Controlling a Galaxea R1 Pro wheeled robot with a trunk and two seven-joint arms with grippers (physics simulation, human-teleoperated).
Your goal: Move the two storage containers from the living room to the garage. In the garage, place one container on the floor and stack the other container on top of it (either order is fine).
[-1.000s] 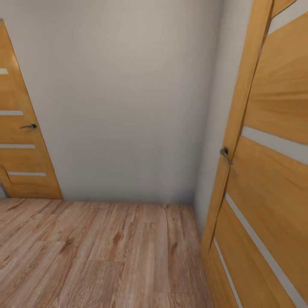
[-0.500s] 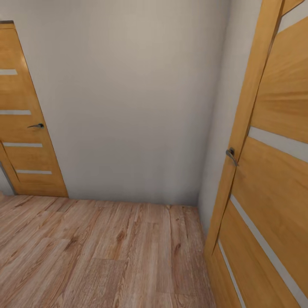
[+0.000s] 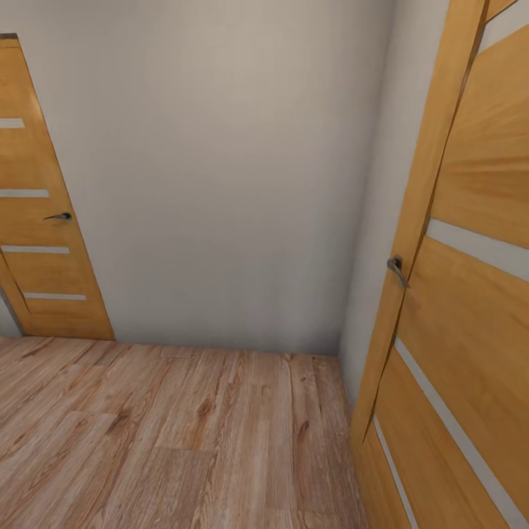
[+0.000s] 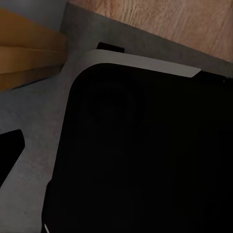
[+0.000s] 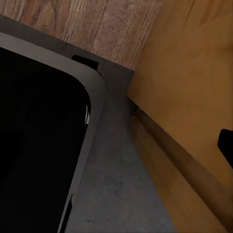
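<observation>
Two wooden doors frame what I see from the head camera: one door (image 3: 37,213) on the far wall at the left, with a small lever handle (image 3: 57,217), and a nearer door (image 3: 470,308) close on my right, its handle (image 3: 395,269) at the edge of the frame. Between them stands a plain pale wall (image 3: 220,169) over light wood plank flooring (image 3: 169,441), so I judge I am in transit, in a hallway rather than the garage.

Neither storage container is in front of me right now, so I cannot say where they sit. Both wrist cameras look down past the robot's dark base (image 4: 145,155) toward planks and a grey stretch of floor (the right one also catches the near door's lower panel (image 5: 194,97)). I cannot tell whether the jaws are open or closed on either arm.

When I do reach a bin, I expect light, stiff, smooth plastic, likely slippery; pinching the rim of a wall seems the surest hold.
</observation>
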